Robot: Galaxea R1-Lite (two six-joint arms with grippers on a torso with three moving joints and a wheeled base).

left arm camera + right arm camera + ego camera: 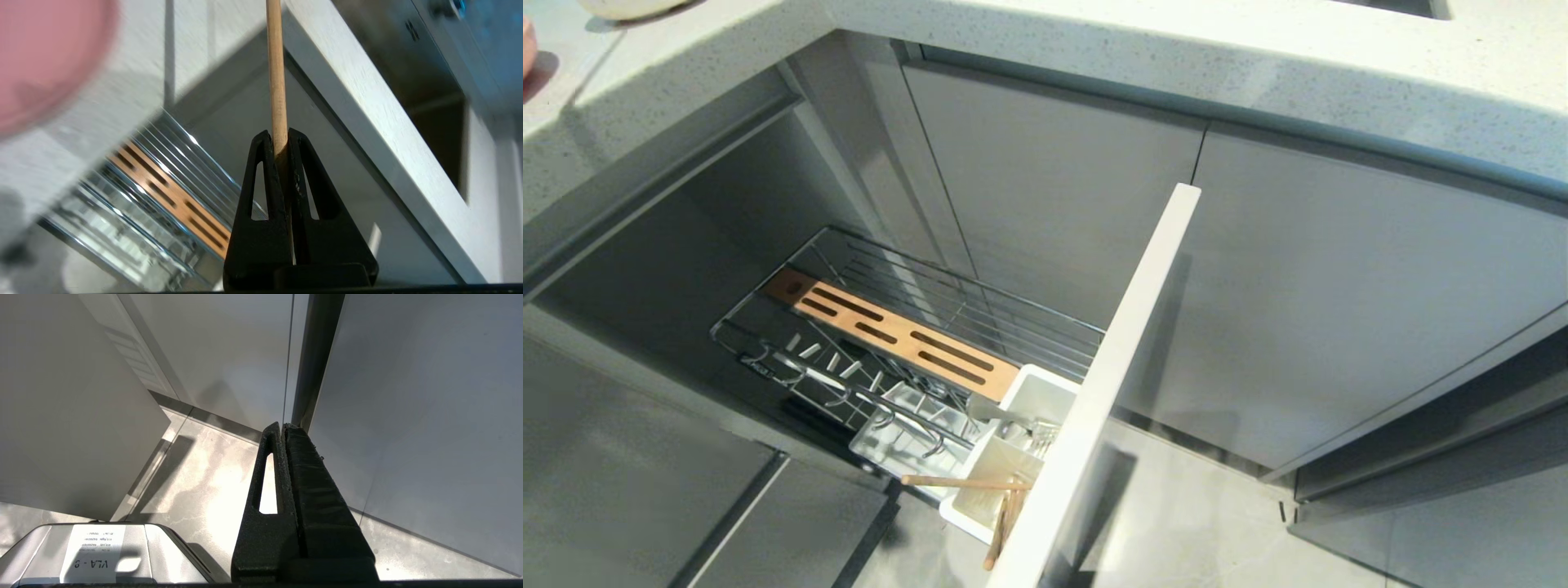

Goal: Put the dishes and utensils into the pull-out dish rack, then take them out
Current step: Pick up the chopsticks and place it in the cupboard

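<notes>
The pull-out dish rack (980,306) stands drawn out of the cabinet, with its wooden strip (898,335) and pale front panel (1127,343). In its white caddy (1045,392) a grey spoon (990,407) leans, and wooden chopsticks (964,482) stick out over the caddy's rim. On the counter at the far left lie the white bowl (629,6) and the edge of the pink plate (527,45). My left gripper (279,132) is outside the head view, above the rack (171,196) and shut on one chopstick (276,73). The plate (41,53) shows blurred there.
My right gripper (282,425) hangs parked and shut, empty, above the tiled floor (196,477) beside grey cabinet doors (429,416). The robot's base (90,551) is below it. The speckled countertop (1258,57) overhangs the rack, and a white tray (907,433) lies in it.
</notes>
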